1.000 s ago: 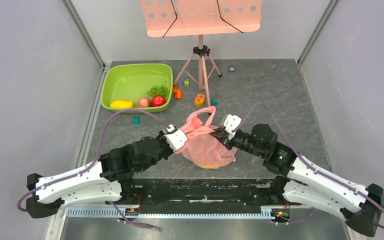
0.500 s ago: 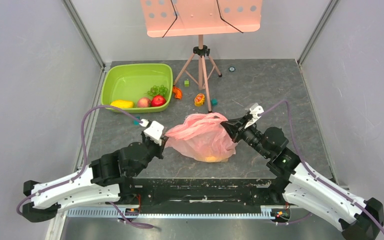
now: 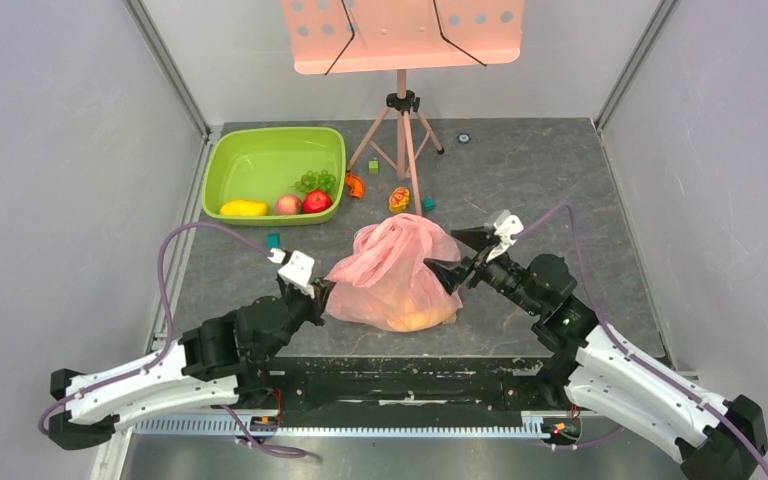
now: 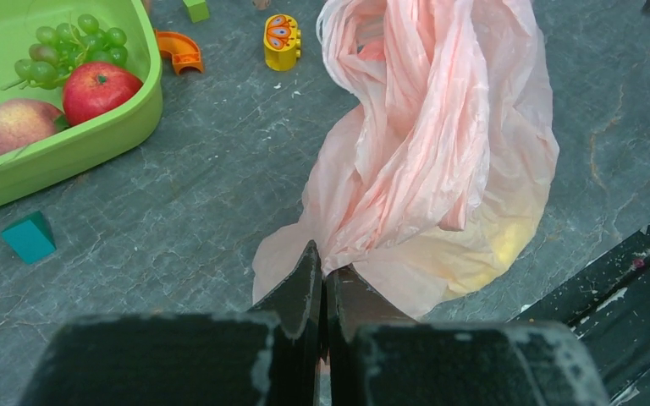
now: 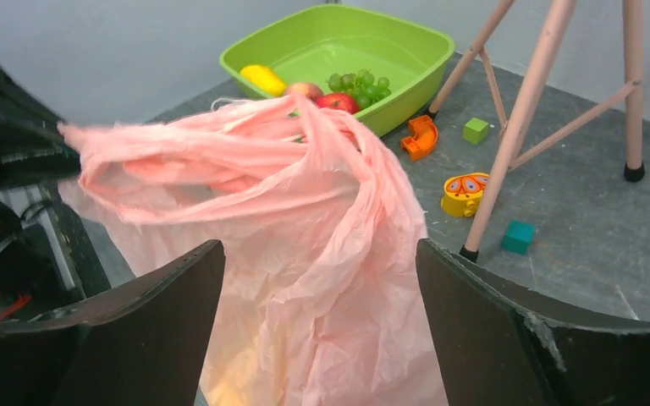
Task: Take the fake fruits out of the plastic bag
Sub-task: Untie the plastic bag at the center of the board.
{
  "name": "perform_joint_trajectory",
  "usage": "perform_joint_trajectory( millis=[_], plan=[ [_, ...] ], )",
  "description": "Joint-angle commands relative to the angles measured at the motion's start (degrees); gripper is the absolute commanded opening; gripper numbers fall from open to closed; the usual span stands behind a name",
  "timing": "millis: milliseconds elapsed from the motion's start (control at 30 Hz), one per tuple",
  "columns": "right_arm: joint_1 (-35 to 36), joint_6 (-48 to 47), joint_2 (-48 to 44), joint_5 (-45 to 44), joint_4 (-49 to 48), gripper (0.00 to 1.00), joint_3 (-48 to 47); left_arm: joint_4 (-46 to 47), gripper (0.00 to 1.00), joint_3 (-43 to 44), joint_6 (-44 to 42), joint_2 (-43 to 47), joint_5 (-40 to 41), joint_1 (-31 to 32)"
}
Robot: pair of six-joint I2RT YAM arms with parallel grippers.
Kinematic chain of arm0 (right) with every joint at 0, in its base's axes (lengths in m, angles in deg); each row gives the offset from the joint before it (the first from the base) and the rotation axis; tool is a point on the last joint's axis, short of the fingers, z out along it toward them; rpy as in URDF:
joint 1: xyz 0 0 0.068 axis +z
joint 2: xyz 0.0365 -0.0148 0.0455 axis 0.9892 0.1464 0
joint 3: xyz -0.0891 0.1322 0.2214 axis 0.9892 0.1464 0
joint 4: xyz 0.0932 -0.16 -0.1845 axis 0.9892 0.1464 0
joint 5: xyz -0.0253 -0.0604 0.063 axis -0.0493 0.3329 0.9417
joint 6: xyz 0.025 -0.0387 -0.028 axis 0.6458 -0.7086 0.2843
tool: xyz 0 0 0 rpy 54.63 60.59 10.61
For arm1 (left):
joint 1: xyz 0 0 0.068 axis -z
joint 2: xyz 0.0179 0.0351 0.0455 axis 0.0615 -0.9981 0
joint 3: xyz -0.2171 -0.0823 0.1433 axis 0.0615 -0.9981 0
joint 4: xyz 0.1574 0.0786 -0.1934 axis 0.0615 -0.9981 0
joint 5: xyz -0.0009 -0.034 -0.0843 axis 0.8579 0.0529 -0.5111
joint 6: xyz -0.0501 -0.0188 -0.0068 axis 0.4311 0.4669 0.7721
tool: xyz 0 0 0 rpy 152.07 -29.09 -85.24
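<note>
The left tool (image 4: 323, 269) is pressed together, pinching a fold of thin film at the upper left edge of the plastic bag (image 4: 423, 169). From that pinch the bag stretches ahead and to the right of the tool, as a bunched pink heap resting on the desk (image 3: 560, 170). A blurred yellow shape (image 4: 491, 245) shows through the film at the bag's bottom, to the right of the left tool; which fruit it is cannot be told. The right tool (image 5: 320, 247) stands spread wide. The bag's gathered top and handles hang just ahead of it, between the lines of its two fingers (image 5: 178, 296), and it clamps nothing. Ahead and to the left of the left tool sits the green basin (image 4: 93, 144) with a red apple (image 4: 101, 89), a peach (image 4: 19, 125) and green grapes (image 4: 68, 51), well apart from the bag. A teal cube (image 4: 30, 237) lies on the desk to the left of the left tool, just outside the basin. Beyond the right tool, to its right, a pink stand leg (image 5: 516, 127) comes down beside a yellow toy block (image 5: 464, 194).
</note>
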Motion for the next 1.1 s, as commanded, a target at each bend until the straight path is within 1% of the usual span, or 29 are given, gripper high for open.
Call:
perform_joint_trajectory(
  millis=[0, 167, 233, 300, 433, 600, 733, 867, 967, 1067],
  plan=[
    [-0.1, -13.6, 0.6, 7.5, 4.2, 0.88, -4.7, 5.3, 0.02, 0.3, -1.4, -0.6, -0.8, 0.0],
    [-0.1, -22.4, 5.9, 16.1, 12.6, 0.89, -13.0, 7.2, 0.02, -0.7, -3.7, -0.6, -2.9, 0.0],
    [-0.1, -25.6, 8.1, 18.0, 14.5, 0.89, -17.0, 8.4, 0.02, -1.6, -5.2, -0.3, -4.5, 0.0],
    [-0.1, -30.9, 10.3, 20.4, 17.6, 0.89, -21.0, 9.4, 0.02, -2.2, -6.9, 0.3, -6.1, 0.0],
    [-0.1, -43.5, 17.2, 23.2, 30.2, 0.89, -32.0, 11.2, 0.02, -3.1, -10.7, 0.8, -9.8, 0.0],
    [-0.3, -55.2, 29.2, 27.3, 48.3, 0.88, -48.6, 11.3, 0.02, -3.2, -13.4, 0.7, -11.5, 0.1],
    [-0.3, -61.1, 38.0, 29.7, 59.8, 0.86, -60.9, 11.7, 0.02, -3.3, -14.1, 0.5, -12.0, 0.0],
    [-0.3, -65.8, 47.1, 31.3, 72.0, 0.8, -72.3, 11.7, 0.02, -3.1, -14.7, -0.3, -12.4, 0.0],
    [-0.3, -67.9, 51.6, 31.6, 77.5, 0.77, -77.3, 11.7, 0.02, -3.0, -15.1, -0.6, -12.7, 0.0],
    [-0.4, -68.4, 54.2, 30.9, 79.1, 0.76, -78.5, 11.8, 0.02, -3.0, -15.1, -1.0, -12.8, 0.0]
  ],
)
